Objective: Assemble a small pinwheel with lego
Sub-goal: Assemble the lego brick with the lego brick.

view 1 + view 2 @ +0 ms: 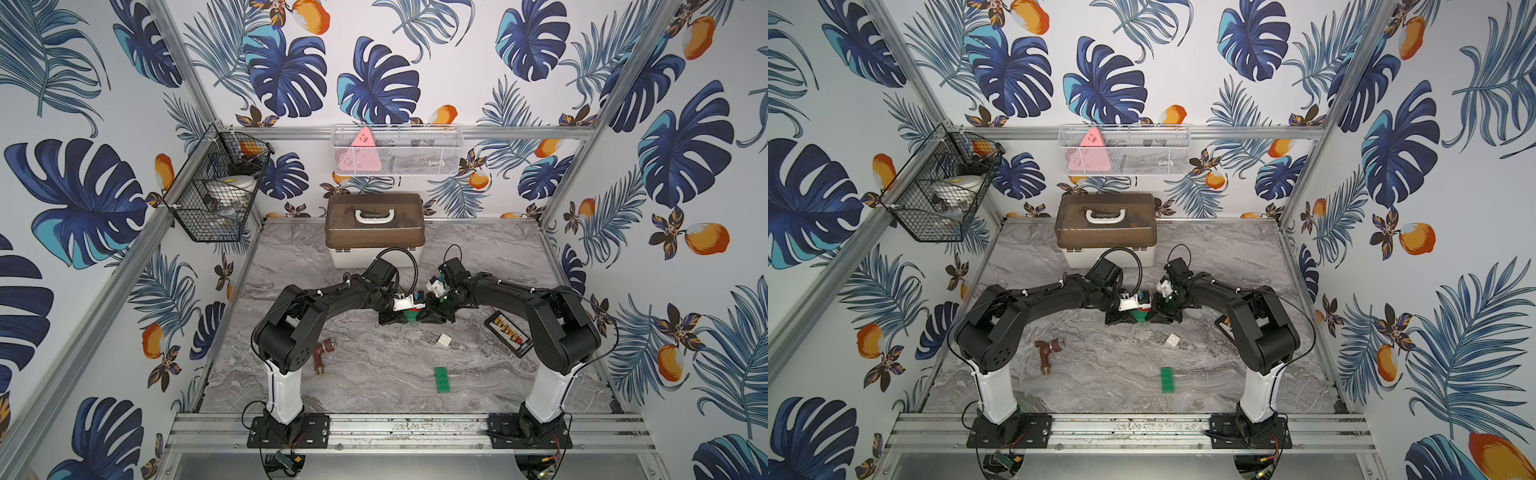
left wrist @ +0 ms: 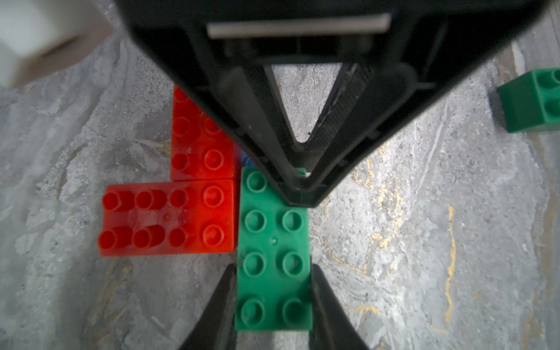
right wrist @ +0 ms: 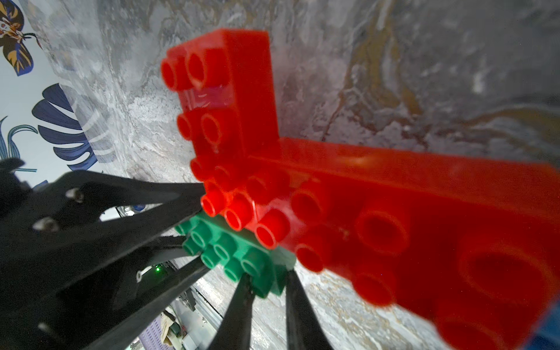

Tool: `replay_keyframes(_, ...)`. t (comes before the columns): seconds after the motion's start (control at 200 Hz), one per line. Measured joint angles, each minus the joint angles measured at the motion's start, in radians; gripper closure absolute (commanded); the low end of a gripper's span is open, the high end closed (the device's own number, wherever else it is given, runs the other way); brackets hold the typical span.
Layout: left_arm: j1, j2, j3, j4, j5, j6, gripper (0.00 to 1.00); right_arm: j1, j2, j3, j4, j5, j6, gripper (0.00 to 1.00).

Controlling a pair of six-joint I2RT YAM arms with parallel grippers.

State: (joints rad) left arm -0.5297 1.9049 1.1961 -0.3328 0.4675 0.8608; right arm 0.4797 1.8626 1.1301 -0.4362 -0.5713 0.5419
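Observation:
The partial pinwheel (image 1: pixel 412 316) lies mid-table where both arms meet. In the left wrist view, two red bricks (image 2: pixel 169 218) form an L, a green brick (image 2: pixel 272 236) lies alongside them, and a sliver of blue (image 2: pixel 247 160) shows between. My left gripper (image 2: pixel 272 272) is shut on the green brick's near end, one finger on each long side. My right gripper (image 2: pixel 300 194) is shut, its tips gripping the far end of that brick (image 3: pixel 260 272). A loose green brick (image 1: pixel 442 379) and the white square brick (image 1: pixel 444 340) lie nearer the front.
A brown-lidded toolbox (image 1: pixel 376 228) stands behind the arms. A black button board (image 1: pixel 509 334) lies by the right arm. A brown pipe fitting (image 1: pixel 324 351) lies by the left arm. Wire baskets (image 1: pixel 397 151) hang on the back and left walls.

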Motion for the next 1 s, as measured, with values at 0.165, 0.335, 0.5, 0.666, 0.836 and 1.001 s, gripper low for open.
replay_keyframes(0.165, 0.0, 0.003, 0.001, 0.0, 0.0, 0.006, 1.0, -0.002, 0.021, 0.035, -0.044, -0.011, 0.005, 0.82)
replay_keyframes(0.335, 0.001, 0.036, 0.042, -0.047, 0.0, 0.048, 1.0, -0.006, 0.031, 0.041, -0.049, -0.029, 0.009, 0.82)
replay_keyframes(0.5, 0.001, 0.054, 0.064, -0.078, 0.001, 0.057, 1.0, -0.01, 0.035, 0.044, -0.051, -0.04, 0.019, 0.82)
replay_keyframes(0.666, -0.001, 0.061, 0.071, -0.09, -0.002, 0.058, 1.0, -0.012, 0.047, 0.058, -0.068, -0.05, 0.019, 0.82)
replay_keyframes(0.836, -0.001, 0.074, 0.084, -0.114, -0.002, 0.062, 1.0, -0.016, 0.055, 0.065, -0.079, -0.058, 0.019, 0.82)
replay_keyframes(1.001, -0.011, 0.08, 0.074, -0.097, -0.028, 0.069, 1.0, -0.017, 0.06, 0.068, -0.077, -0.064, 0.024, 0.83)
